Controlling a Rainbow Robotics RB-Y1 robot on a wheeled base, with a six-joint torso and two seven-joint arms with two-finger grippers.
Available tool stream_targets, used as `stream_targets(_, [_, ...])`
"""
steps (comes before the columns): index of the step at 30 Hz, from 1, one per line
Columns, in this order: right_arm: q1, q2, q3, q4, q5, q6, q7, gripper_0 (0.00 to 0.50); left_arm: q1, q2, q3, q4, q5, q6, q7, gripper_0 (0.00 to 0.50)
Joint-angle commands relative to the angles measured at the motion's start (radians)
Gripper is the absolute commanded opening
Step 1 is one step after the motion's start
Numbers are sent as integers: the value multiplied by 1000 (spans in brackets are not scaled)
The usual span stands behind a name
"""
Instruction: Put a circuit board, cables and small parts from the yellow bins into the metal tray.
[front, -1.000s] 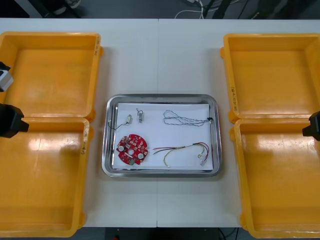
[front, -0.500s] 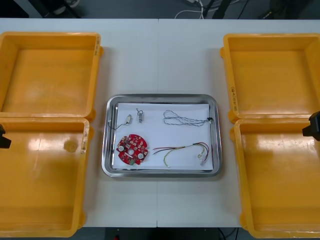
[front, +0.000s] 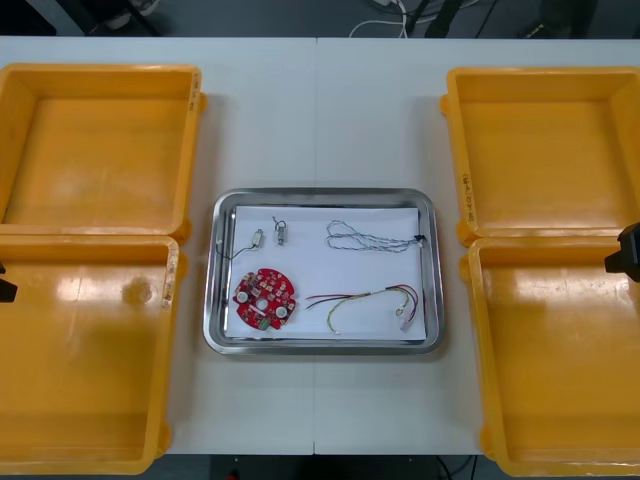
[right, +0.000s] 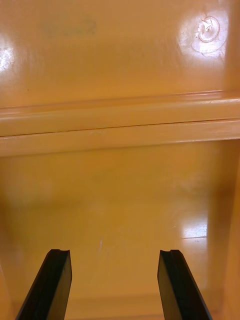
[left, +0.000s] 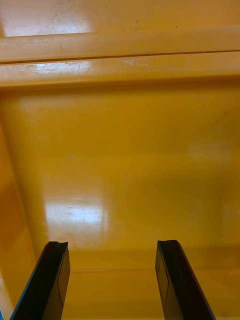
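The metal tray (front: 431, 268) sits mid-table with a white inside. In it lie a round red circuit board (front: 264, 298), two small metal parts (front: 270, 236), a twisted blue and white cable (front: 372, 238) and a red and yellow cable (front: 365, 301). My left gripper (left: 111, 280) is open over the bare floor of a yellow bin (left: 120, 165); a sliver of that arm (front: 4, 283) shows at the front view's left edge. My right gripper (right: 114, 285) is open above the bare floor of another bin (right: 120, 200), its arm (front: 628, 252) at the right edge.
Two yellow bins stand on the left (front: 100, 150) (front: 85, 360) and two on the right (front: 545, 145) (front: 560, 360), none holding anything I can see. White table (front: 320, 120) lies between them around the tray.
The left arm has drawn back toward the left edge of the front view, from well over the bins to a sliver. The right arm and the tray's contents have not moved.
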Motion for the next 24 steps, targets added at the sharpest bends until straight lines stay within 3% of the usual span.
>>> stream_targets(1, [-25, 5, 12, -8, 7, 7, 13, 500, 17, 48, 30, -30, -8, -11, -39, 500])
stream_targets(24, [-25, 5, 12, -8, 7, 7, 13, 500, -18, 46, 30, -26, -14, -13, 21, 500])
